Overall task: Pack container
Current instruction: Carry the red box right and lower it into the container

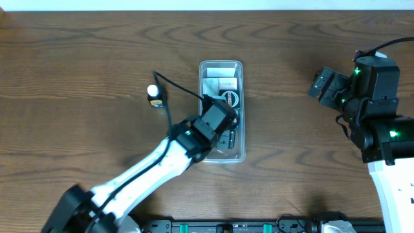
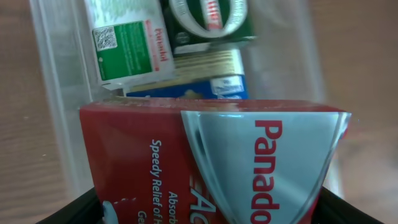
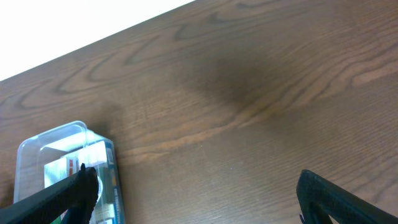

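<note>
Two arms are on my screen, and only the left one is over the container (image 1: 238, 152). This clear tray lies in the middle of the wooden table (image 1: 84, 45), with its long side running away from the robot base. From the overhead camera I see the left gripper (image 1: 223, 128) above the near half of the tray, and it covers most of what lies under it.

In the left wrist view its dark fingers (image 2: 78, 210) show at both lower corners, and a red box (image 2: 143, 162) with a silver panel and white lettering is clamped between them. The box fills the lower part of that view and stands across the width of the tray. I cannot tell if it touches the floor of the tray. Beyond it, in the far half, lie a white and green packet (image 2: 127, 46), a dark green box (image 2: 211, 31) with a white ring on it, and a blue box (image 2: 186, 88) partly under them.

The right gripper (image 1: 321, 84) is well apart from the tray, at the right side of the table. In the right wrist view its fingers (image 3: 78, 186) are spread wide with only bare wood between them, so it holds nothing.
</note>
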